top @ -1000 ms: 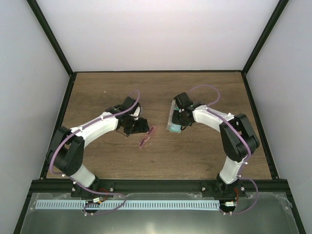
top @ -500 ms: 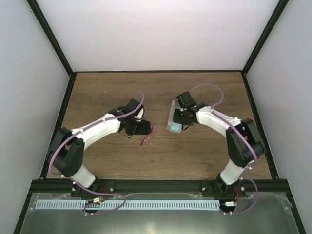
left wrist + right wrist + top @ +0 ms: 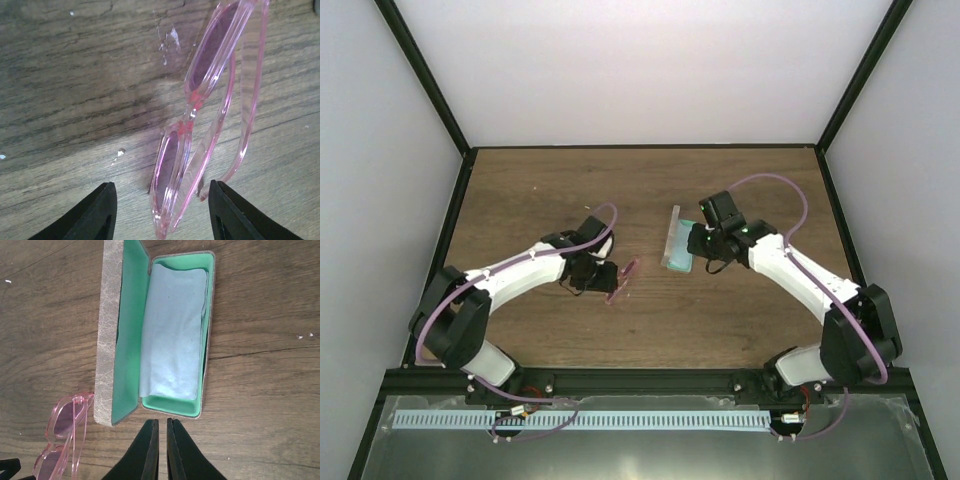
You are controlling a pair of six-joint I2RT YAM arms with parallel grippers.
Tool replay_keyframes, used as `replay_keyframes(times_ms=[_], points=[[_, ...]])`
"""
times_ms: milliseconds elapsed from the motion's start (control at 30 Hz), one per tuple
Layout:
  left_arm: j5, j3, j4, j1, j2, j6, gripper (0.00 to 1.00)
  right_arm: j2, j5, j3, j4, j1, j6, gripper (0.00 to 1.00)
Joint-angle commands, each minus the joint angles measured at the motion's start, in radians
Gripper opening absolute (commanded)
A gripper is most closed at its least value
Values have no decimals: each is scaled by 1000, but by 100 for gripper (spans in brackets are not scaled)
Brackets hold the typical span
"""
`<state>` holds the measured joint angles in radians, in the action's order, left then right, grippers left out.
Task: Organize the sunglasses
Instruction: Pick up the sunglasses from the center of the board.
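Wood-grain tabletop (image 3: 520, 190), walled in white and framed in black, carries everything you are working with. Your left gripper (image 3: 161, 200) hangs low over the slim sunglasses with pink-tinted lenses and a thin clear-pink frame (image 3: 192, 100). Its two black fingers (image 3: 95, 215) stand apart, one on either side of the near end of the folded pair. A gap shows on each side, so nothing is gripped.

The sunglasses lie flat on the wood with their arms folded. In the overhead view they sit just left of the open case. From the right wrist camera, one end of the pair is just beside the near corner of the lid, and you cannot tell whether the two touch.

That rectangular hard case, speckled grey outside and lined in mint green (image 3: 107, 340), lies open with its lid raised on the side facing the sunglasses. A light blue square cloth (image 3: 172, 330) lies folded inside, covering most of the tray.

Your right gripper (image 3: 161, 422) points at the near short end of the case. Its black fingers are pressed almost together and hold nothing.
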<state>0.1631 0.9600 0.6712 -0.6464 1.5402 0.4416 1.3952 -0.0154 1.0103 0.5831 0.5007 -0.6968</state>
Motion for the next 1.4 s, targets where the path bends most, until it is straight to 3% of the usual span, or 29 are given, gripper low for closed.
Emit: replay_keyframes(times_ms=[0,367,533,733,1033,1233,1367], points=[[2,-19,-24,-7,0,9,48,-32,10,-15,32,-7,-19,6],[48,-61,-85,-7,66,24,29,-75,-5,-63,39,-7,-30,6],[59,-66,-84,-7,72,17,15,-99,0,-77,46,-7,-33,6],[86,-64,-79,-7,30,12,4,-130,-80,-119,5,-7,-35,6],[252,-72,-209,-7,-52,68,4,-166,-258,-120,-97,-4,-21,17],[373,-73,-320,-9,-66,118,4,-194,-246,-110,-81,-5,-41,20],[434,-61,-396,-17,-51,151,4,-215,-341,-98,-125,-5,-29,31]])
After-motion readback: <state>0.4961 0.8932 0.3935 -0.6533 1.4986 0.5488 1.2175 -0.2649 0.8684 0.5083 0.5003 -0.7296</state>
